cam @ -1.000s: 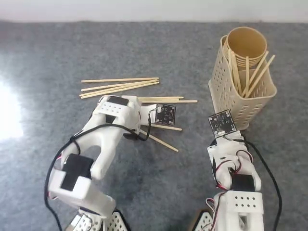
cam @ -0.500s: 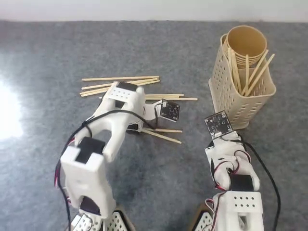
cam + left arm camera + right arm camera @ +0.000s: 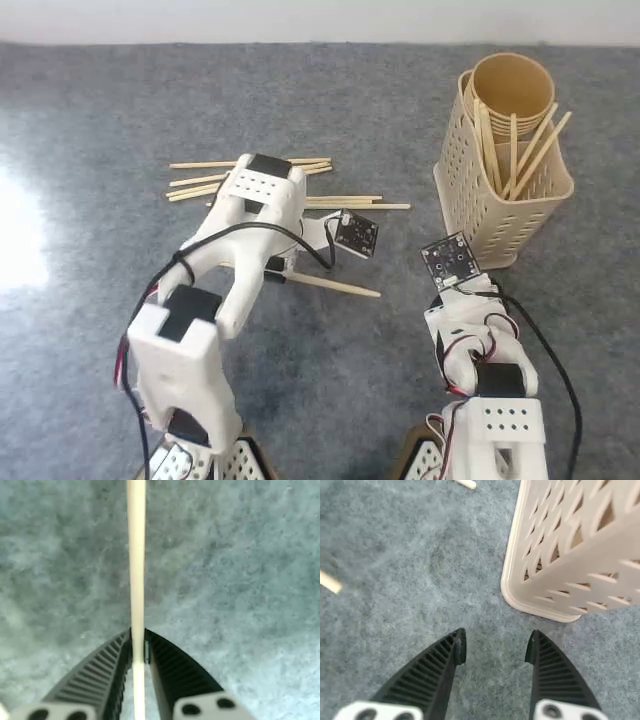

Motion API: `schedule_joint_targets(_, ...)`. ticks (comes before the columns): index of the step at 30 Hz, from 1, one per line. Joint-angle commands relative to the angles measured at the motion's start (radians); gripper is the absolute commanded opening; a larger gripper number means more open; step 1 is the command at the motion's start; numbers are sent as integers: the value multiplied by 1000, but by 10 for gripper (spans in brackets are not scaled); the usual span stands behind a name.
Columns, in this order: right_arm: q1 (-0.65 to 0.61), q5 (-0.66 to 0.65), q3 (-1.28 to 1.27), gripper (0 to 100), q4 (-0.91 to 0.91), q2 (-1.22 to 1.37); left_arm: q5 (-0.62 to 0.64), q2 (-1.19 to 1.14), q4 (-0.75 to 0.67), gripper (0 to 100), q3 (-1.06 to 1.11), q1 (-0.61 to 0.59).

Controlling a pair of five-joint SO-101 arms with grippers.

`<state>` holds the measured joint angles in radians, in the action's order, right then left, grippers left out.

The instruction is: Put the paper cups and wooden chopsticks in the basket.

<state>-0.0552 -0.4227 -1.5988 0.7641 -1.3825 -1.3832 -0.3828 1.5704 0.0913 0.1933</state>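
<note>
The left hand (image 3: 138, 645) is clenching one wooden chopstick (image 3: 136, 555), which is jutting straight out beyond it over the grey worktop (image 3: 100, 100), while the right hand (image 3: 495, 647) is hanging spread open just beside the basket (image 3: 555, 575).

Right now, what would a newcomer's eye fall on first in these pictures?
The tall perforated basket at the far right of the table stands out, with a paper cup and standing chopsticks inside it. Near the middle, the left gripper is shut on a single chopstick, beside a loose pile of chopsticks on the grey mat. The right gripper sits open by the basket's base.
</note>
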Motion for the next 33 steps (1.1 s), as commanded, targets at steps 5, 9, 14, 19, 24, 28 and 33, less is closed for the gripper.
schedule_joint_targets(5, 5, -15, 3, 202, -41, -10, 58, 281, 20, 11, 31, 86)
schedule_joint_targets(9, 8, -15, 3, 202, -42, -10, 328, 463, -170, 11, 131, 190)
schedule_joint_targets(14, 10, -15, 3, 202, -44, -10, 690, 789, -376, 11, 271, 356)
schedule_joint_targets(19, 137, -5, 11, 152, -44, -10, 904, 1022, -460, 11, 285, 473)
schedule_joint_targets(24, 311, 104, 63, 47, 35, -12, 934, 1026, -494, 11, 262, 417)
schedule_joint_targets(28, 364, 49, 75, 39, 143, -12, 1076, 1028, -672, 11, 266, 416)
schedule_joint_targets(33, 507, 3, 52, 7, 133, -12, 1250, 1025, -1011, 11, 349, 468)
